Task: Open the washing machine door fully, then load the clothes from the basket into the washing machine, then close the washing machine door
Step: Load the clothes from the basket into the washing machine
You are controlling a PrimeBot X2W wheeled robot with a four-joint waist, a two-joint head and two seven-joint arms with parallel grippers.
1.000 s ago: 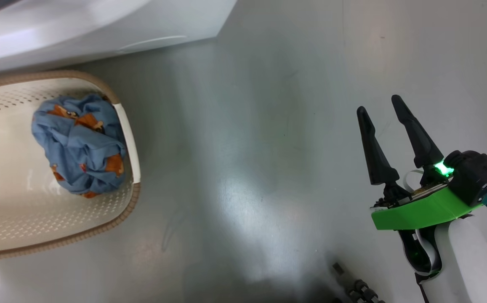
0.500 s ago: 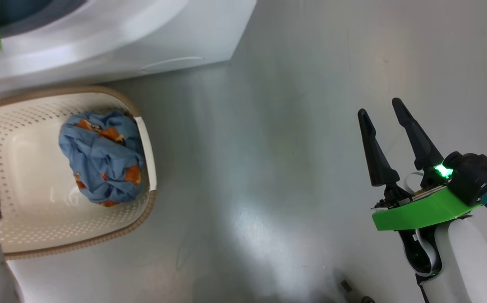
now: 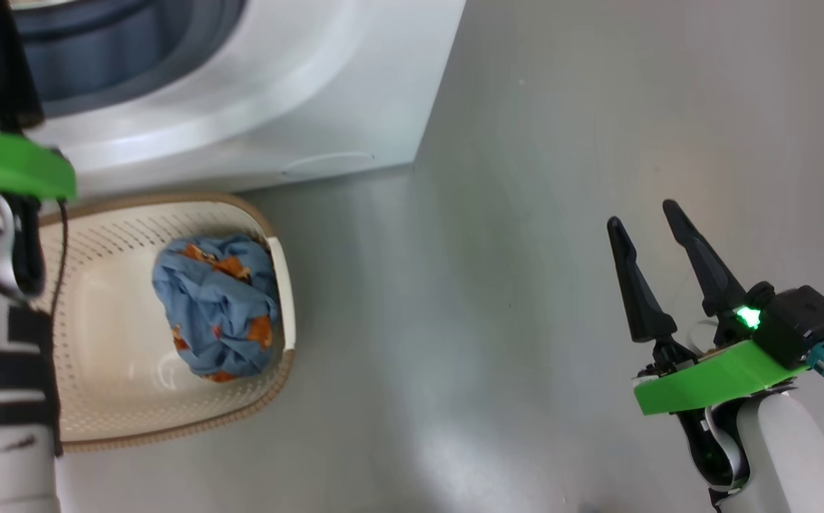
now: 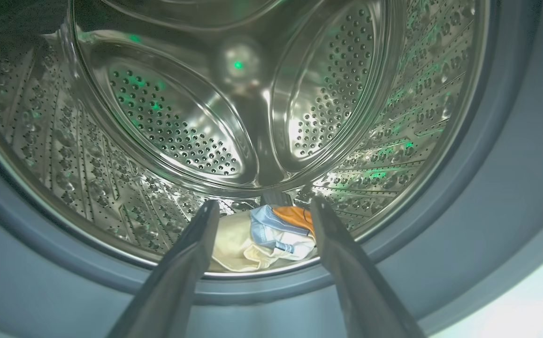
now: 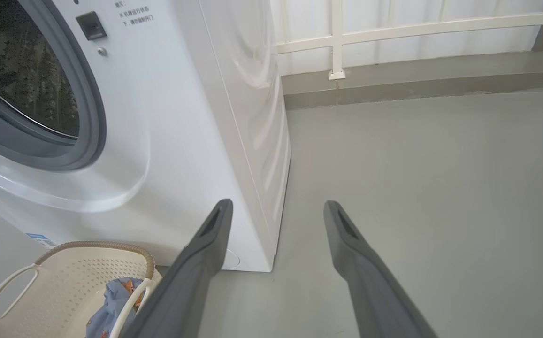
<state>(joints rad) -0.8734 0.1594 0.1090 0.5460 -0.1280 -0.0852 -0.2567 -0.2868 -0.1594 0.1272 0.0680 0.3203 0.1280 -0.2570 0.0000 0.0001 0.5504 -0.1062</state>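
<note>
two grippers spread wide and empty, one bundle in the basket

one white front-loading washing machine [image 3: 276,107] fills the head view at 11 o'clock. one cream perforated basket [image 3: 109,335] stands on the grey floor [image 3: 490,285] just before it, at 8 o'clock. one garment lies in the basket: a crumpled light blue bundle [image 3: 219,317] with orange prints, pressed to the basket's 3 o'clock end beside the white handle [image 3: 282,285].

the left wrist view looks into one steel perforated drum [image 4: 182,131] ringed by a blue-grey gasket [image 4: 487,188]. at the drum's 6 o'clock lies one cream-white garment [image 4: 238,244] with a bit of blue and orange cloth [image 4: 280,225] at its 2 o'clock. whether that is a separate piece i cannot tell.

the left gripper [image 4: 264,203] is at the drum's mouth, its two fingers spread wide with the pile showing between them, gripping nothing. the right gripper [image 3: 641,212] hangs over bare floor at 4 o'clock of the head view, well apart from basket and machine, its two fingers spread just as wide and empty.
</note>
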